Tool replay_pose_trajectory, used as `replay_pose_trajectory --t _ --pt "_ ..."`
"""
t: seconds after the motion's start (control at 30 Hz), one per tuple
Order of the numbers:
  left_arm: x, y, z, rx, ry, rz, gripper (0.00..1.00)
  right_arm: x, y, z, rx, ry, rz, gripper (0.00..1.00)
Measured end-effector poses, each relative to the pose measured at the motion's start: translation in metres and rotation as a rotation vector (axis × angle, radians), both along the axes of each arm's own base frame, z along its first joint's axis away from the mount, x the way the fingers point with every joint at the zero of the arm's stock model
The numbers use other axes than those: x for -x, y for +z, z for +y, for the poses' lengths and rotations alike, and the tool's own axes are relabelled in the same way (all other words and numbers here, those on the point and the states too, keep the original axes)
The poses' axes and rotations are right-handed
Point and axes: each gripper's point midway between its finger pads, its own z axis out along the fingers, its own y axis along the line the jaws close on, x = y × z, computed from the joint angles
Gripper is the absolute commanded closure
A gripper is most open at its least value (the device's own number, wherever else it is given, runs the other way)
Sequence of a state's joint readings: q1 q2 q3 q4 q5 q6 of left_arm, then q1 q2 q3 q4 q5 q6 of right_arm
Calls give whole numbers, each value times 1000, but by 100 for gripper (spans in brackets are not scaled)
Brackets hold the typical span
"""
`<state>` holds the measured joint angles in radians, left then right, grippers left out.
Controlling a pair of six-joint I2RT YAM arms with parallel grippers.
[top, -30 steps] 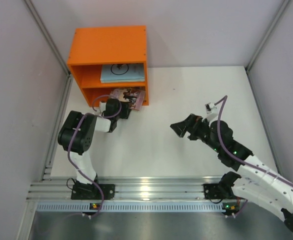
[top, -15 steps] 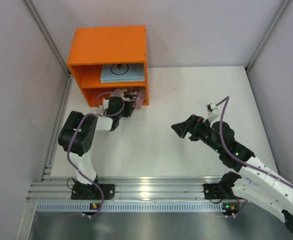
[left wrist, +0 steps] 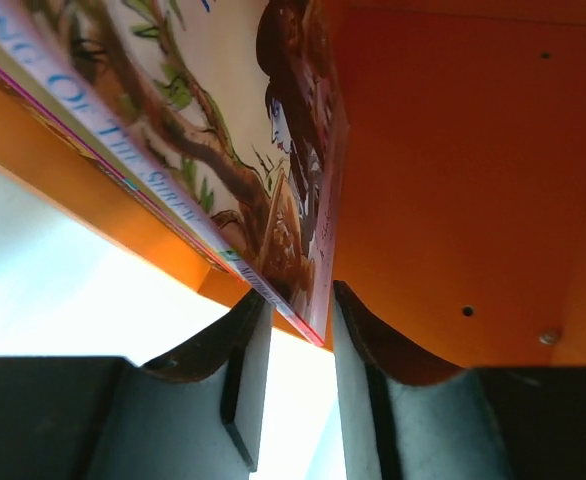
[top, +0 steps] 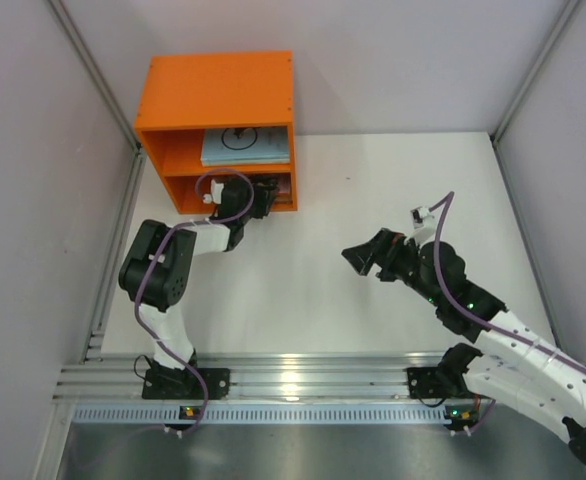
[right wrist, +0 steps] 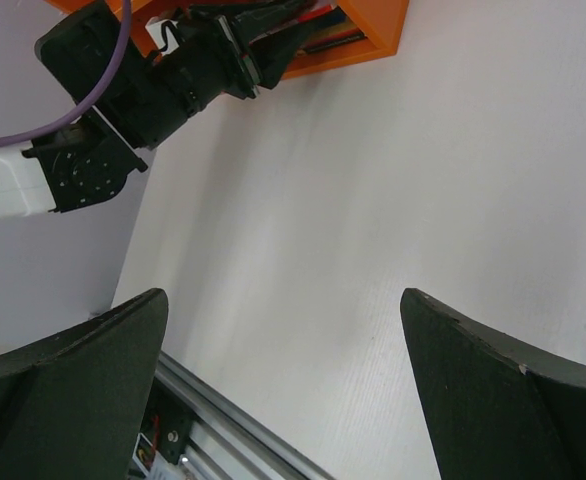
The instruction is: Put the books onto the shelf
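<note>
Now the left hand [left wrist: 301, 302] straddles a corner of the illustrated book [left wrist: 223, 130] inside the orange shelf's [top: 216, 90] lower compartment; cannot tell if it grips. Right hand [right wrist: 288, 350] gapes wide over the bench [top: 373, 180].

The shelf [top: 218, 95] is sitting at eleven o'clock on the table [top: 373, 200]. One book [top: 243, 146] is lying in its upper compartment. A second book [left wrist: 223, 150] is lying in the lower one, its near corner between the left gripper [top: 261, 192] fingers. The right gripper [top: 358, 256] is hanging at four o'clock from the shelf, well apart.

Orange shelf [top: 218, 90] stands on white table [top: 373, 180], ahead of left gripper [top: 261, 192]. Pale blue book [top: 243, 145] lies in compartment above gripper; illustrated book [left wrist: 223, 150] at its tips.
</note>
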<state>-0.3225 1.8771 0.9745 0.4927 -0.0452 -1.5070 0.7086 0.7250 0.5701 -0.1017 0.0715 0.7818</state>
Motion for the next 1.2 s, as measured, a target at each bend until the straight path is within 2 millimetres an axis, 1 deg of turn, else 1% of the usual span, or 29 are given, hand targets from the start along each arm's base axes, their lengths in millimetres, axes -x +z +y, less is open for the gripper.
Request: replay_pose_trajectory --t 0.27,0.3,0.57,0.73,0.9,1.1,1.2 --pt "4 -16 -2 -15 -9 46 54 -1 -1 -1 4 -7 3 0" --pt "6 -19 -1 -20 -9 59 51 -1 -1 -1 2 -7 4 0" --pt "17 -37 3 -75 -22 133 50 -1 -1 0 -3 -8 6 0" --pt "21 -41 5 -95 -25 155 53 -1 0 0 -8 -9 7 1" --pt "21 -40 5 -98 -32 154 62 -1 0 0 -9 -10 9 0" --pt "12 -30 0 -95 -44 124 70 -1 0 0 -9 -10 9 0" --pt "9 -27 -2 -94 -50 116 73 -1 -2 0 -6 -10 12 0"
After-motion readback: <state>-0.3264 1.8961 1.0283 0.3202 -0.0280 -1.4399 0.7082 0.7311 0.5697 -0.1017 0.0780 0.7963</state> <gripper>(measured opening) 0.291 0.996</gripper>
